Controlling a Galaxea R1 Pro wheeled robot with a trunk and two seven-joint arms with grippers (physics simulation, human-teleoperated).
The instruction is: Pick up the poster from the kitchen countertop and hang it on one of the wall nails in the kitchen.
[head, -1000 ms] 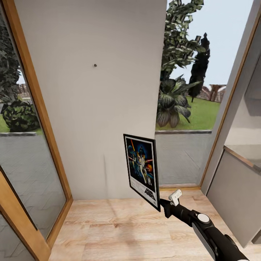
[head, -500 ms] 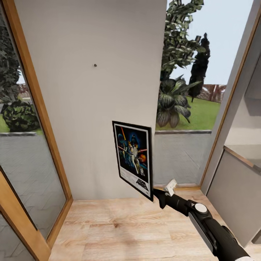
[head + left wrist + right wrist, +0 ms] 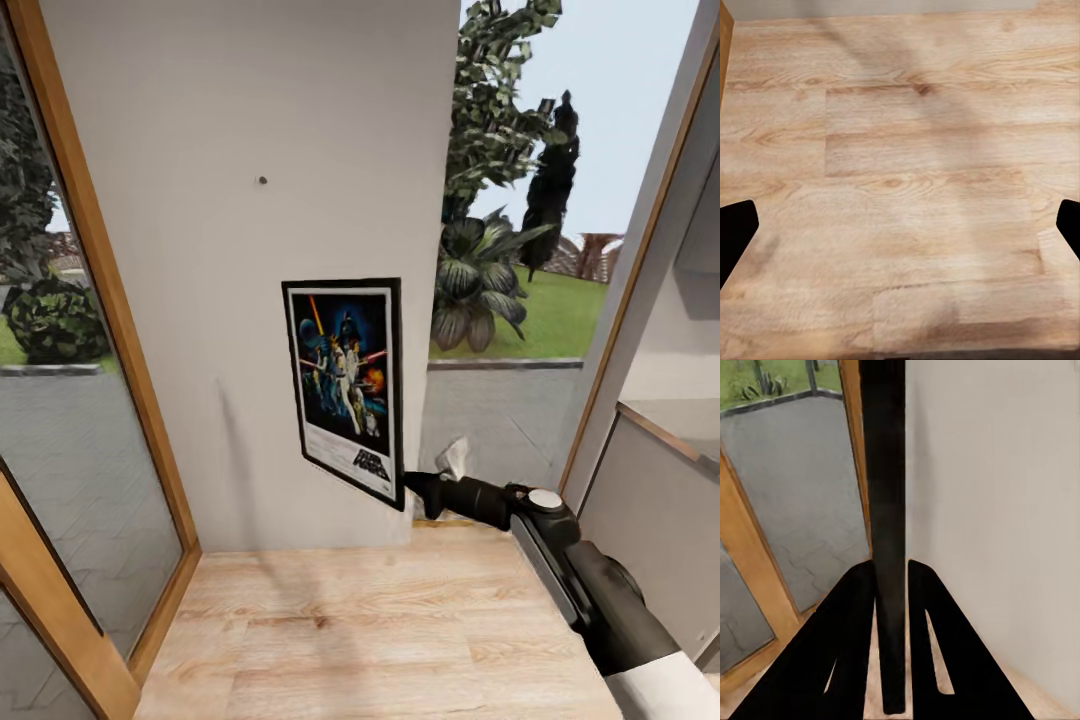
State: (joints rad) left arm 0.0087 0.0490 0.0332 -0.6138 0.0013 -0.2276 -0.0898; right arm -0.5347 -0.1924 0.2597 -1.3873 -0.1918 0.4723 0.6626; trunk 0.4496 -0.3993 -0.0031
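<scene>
The poster [image 3: 345, 385], black-framed with blue-black artwork and a white title strip, stands upright in front of the light-grey wall, held by its lower right corner. My right gripper [image 3: 408, 490] is shut on that corner. In the right wrist view the poster [image 3: 886, 510] shows edge-on as a dark strip clamped between the two black fingers [image 3: 847, 645]. A tiny dark wall nail [image 3: 262, 181] sticks out of the wall well above the poster's top edge and a little to its left. My left gripper [image 3: 900, 240] hangs open over the wooden floor, holding nothing. The kitchen countertop is partly in view at the right edge.
Wood-framed glass panels [image 3: 60, 400] flank the wall on the left, and a window [image 3: 520, 300] onto a garden lies to the right. A grey cabinet side [image 3: 640, 520] stands at the right edge. Light wooden floor [image 3: 380, 630] spreads below.
My right arm has lifted the poster up and to the left, closer to the wall and the nail. The poster now faces the camera more squarely.
</scene>
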